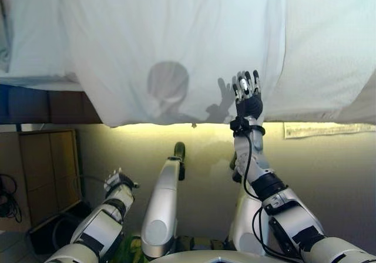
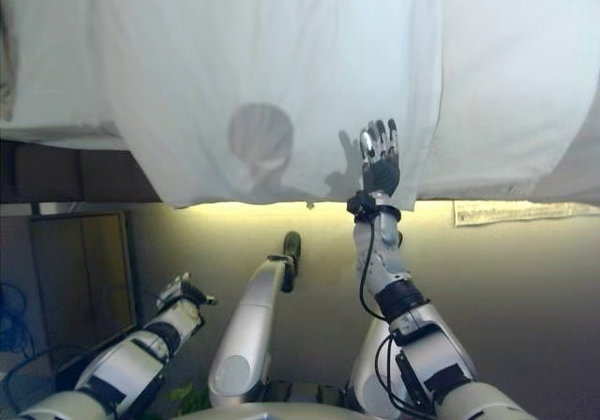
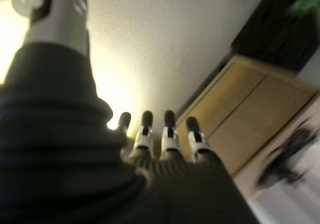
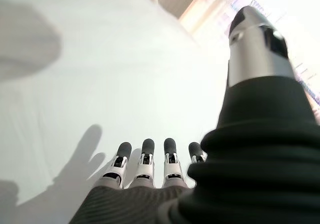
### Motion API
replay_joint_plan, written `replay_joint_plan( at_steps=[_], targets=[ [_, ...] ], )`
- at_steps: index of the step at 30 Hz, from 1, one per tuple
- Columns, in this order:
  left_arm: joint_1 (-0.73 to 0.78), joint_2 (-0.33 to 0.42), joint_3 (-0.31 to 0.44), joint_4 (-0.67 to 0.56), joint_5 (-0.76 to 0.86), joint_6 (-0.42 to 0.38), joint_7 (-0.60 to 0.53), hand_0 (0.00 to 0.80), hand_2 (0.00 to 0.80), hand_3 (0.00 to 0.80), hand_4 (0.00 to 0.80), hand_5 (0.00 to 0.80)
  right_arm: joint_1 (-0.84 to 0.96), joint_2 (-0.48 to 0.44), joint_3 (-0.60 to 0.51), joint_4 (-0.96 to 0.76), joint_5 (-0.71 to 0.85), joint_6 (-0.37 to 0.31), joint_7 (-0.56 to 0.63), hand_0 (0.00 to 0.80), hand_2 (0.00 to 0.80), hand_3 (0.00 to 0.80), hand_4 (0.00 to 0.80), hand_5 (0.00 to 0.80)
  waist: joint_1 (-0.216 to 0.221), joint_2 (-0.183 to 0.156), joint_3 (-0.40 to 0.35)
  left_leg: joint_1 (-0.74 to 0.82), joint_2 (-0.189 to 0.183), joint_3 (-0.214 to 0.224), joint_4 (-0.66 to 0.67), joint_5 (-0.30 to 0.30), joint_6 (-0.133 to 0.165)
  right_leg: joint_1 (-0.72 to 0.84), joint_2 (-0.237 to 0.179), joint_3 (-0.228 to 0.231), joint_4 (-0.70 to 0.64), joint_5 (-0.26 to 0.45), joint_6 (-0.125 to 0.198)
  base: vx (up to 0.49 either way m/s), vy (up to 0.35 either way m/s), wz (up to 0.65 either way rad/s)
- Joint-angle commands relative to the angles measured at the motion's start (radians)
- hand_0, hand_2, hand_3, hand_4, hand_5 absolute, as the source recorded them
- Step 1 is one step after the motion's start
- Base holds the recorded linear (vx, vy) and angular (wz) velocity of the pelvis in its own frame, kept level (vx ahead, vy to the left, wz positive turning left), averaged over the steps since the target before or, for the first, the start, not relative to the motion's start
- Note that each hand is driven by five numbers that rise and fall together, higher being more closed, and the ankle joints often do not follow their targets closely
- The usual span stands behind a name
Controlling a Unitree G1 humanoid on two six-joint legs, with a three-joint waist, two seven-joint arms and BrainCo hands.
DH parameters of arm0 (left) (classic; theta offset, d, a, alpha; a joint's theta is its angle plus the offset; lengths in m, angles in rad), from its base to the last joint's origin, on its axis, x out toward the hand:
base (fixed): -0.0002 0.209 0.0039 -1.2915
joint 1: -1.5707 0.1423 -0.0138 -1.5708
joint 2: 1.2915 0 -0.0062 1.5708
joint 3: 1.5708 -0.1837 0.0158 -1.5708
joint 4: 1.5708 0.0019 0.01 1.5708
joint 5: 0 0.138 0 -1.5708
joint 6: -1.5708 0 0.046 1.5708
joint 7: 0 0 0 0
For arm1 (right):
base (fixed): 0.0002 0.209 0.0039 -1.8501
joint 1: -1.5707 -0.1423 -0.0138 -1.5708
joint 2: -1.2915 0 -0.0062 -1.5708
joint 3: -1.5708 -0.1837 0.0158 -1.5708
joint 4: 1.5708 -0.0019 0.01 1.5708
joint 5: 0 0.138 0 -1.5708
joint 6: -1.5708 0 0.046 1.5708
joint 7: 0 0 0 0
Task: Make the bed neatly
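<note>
A white sheet (image 1: 176,34) is seen spread over the bed (image 1: 329,51), smooth across the middle. Its lower edge hangs over the bed's near side. A straight fold line runs up the sheet toward the right.

White, unpatterned bed sheet (image 1: 176,34), seen at 12 o'clock, its hanging edge lit yellow from beneath. Right hand (image 1: 248,96): silver fingers (image 4: 145,165), dark tips, black ribbed cover. Left hand (image 1: 119,182), at 8 o'clock, is coloured likewise. Light-brown wooden cabinet (image 1: 50,169) at 9 o'clock; beige floor (image 1: 329,175) at 4 o'clock.
</note>
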Motion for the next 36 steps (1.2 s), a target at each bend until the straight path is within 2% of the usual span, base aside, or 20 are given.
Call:
replay_joint_plan(
  at_steps=[1,4,9,11,15,18,20,24,26,28,36],
  targets=[
    [0.006,0.050,0.038,0.006,-0.069,-0.143,0.082,0.000,0.000,0.000,0.000,0.000,0.056,0.016,-0.034,-0.085,-0.051,-0.006,0.016,0.000,0.000,0.000,0.000,0.000,0.023,0.023,-0.063,0.059,-0.010,0.009,-0.177,0.170,0.013,0.047,-0.055,0.020,-0.030,0.114,0.100,0.160,-0.074,0.21],
    [0.022,0.063,0.048,-0.039,-0.116,-0.260,0.124,0.000,0.000,0.000,0.000,0.000,0.093,0.012,-0.026,-0.053,-0.043,0.013,0.025,0.000,0.000,0.000,0.000,0.000,0.037,0.030,-0.103,0.127,-0.014,-0.003,-0.218,0.168,0.016,0.124,-0.057,0.004,-0.069,0.105,0.098,0.131,-0.065,0.09],
    [0.034,0.079,0.067,-0.164,-0.193,-0.356,0.114,0.000,0.000,0.000,0.000,0.000,0.135,0.017,-0.019,-0.045,-0.022,0.041,0.040,0.000,0.000,0.000,0.000,0.000,0.055,0.031,-0.149,0.213,-0.020,-0.025,-0.277,0.170,0.016,0.233,-0.053,-0.020,-0.132,0.095,0.099,0.098,-0.066,0.07],
    [0.045,0.080,0.081,-0.224,-0.247,-0.405,0.079,0.000,0.000,0.000,0.000,0.000,0.158,0.017,-0.015,-0.052,-0.026,0.061,0.038,0.000,0.000,0.000,0.000,0.000,0.063,0.028,-0.169,0.248,-0.023,-0.036,-0.303,0.173,0.015,0.281,-0.052,-0.033,-0.163,0.096,0.100,0.098,-0.074,0.13],
    [0.105,0.053,0.153,-0.412,-0.391,-0.458,-0.076,0.000,0.000,0.000,0.000,0.000,0.227,0.026,-0.025,-0.074,-0.119,0.112,-0.012,0.000,0.000,0.000,0.000,0.000,0.092,0.022,-0.233,0.337,-0.024,-0.059,-0.371,0.184,0.015,0.404,-0.038,-0.066,-0.241,0.097,0.101,0.122,-0.081,0.13],
    [0.158,0.037,0.200,-0.522,-0.501,-0.479,-0.176,0.000,0.000,0.000,0.000,0.000,0.268,0.024,-0.033,-0.081,-0.167,0.152,-0.033,0.000,0.000,0.000,0.000,0.000,0.106,0.017,-0.268,0.384,-0.020,-0.070,-0.403,0.189,0.013,0.472,-0.024,-0.081,-0.282,0.096,0.099,0.116,-0.099,0.18],
    [0.227,0.055,0.298,-0.642,-0.571,-0.449,-0.303,0.000,0.000,0.000,0.000,0.000,0.352,-0.016,-0.083,-0.089,-0.178,0.198,0.062,0.000,0.000,0.000,0.000,0.000,0.112,0.007,-0.290,0.407,-0.015,-0.071,-0.421,0.194,0.009,0.505,-0.010,-0.081,-0.306,0.100,0.098,0.038,-0.130,0.08],
    [0.351,0.057,0.416,-0.783,-0.661,-0.457,-0.415,0.000,0.000,0.000,0.000,0.000,0.480,-0.046,-0.164,-0.089,-0.164,0.292,0.202,0.000,0.000,0.000,0.000,0.000,0.095,-0.033,-0.321,0.444,-0.003,-0.053,-0.437,0.197,0.018,0.534,0.012,-0.064,-0.320,0.114,0.102,0.028,-0.131,0.12],
    [0.381,0.051,0.433,-0.823,-0.674,-0.436,-0.444,0.000,0.000,0.000,0.000,0.000,0.506,-0.057,-0.182,-0.052,-0.159,0.294,0.258,0.000,0.000,0.000,0.000,0.000,0.094,-0.047,-0.339,0.463,0.004,-0.047,-0.445,0.196,0.019,0.556,0.022,-0.062,-0.332,0.112,0.100,0.054,-0.116,-0.01],
    [0.392,0.050,0.432,-0.830,-0.660,-0.440,-0.469,0.000,0.000,0.000,0.000,0.000,0.505,-0.065,-0.198,0.015,-0.170,0.267,0.294,0.000,0.000,0.000,0.000,0.000,0.099,-0.060,-0.358,0.485,0.009,-0.045,-0.458,0.196,0.017,0.576,0.028,-0.061,-0.339,0.115,0.099,0.061,-0.117,-0.08],
    [0.400,0.029,0.422,-0.849,-0.732,-0.420,-0.480,0.000,0.000,0.000,0.000,0.000,0.450,-0.053,-0.156,0.104,-0.234,0.241,0.236,0.000,0.000,0.000,0.000,0.000,0.123,-0.076,-0.396,0.550,0.031,-0.032,-0.524,0.211,0.003,0.653,0.067,-0.082,-0.426,0.104,0.096,0.027,-0.062,-0.06]
  ],
)
